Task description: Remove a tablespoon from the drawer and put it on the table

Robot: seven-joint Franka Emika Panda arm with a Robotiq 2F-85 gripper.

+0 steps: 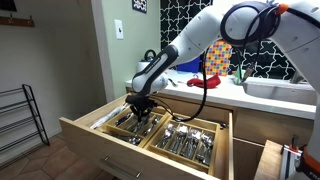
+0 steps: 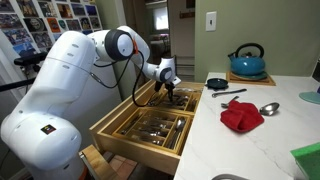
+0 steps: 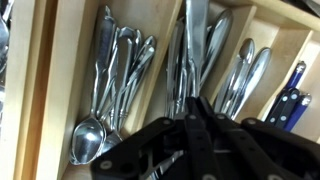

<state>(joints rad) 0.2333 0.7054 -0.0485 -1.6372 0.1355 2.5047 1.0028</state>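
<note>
The light-wood drawer [image 1: 118, 150] [image 2: 128, 142] is pulled open, and its divider trays hold silver cutlery. My gripper [image 1: 140, 112] [image 2: 171, 95] is lowered into the drawer's far trays. In the wrist view the black fingers [image 3: 192, 100] are pressed together over the middle compartment's cutlery [image 3: 190, 45]. I cannot tell whether anything is pinched between them. Several spoons [image 3: 100, 120] lie in the compartment beside it, bowls toward me. The white table top [image 2: 255, 150] [image 1: 215, 98] runs alongside the drawer. A silver spoon [image 2: 268, 108] lies on it.
On the table are a red cloth [image 2: 241, 116], a blue kettle [image 2: 247, 62], a small black pan [image 2: 217, 82] and a black utensil [image 2: 230, 93]. A sink [image 1: 280, 88] is set into the counter. A wire rack [image 1: 20, 120] stands on the floor.
</note>
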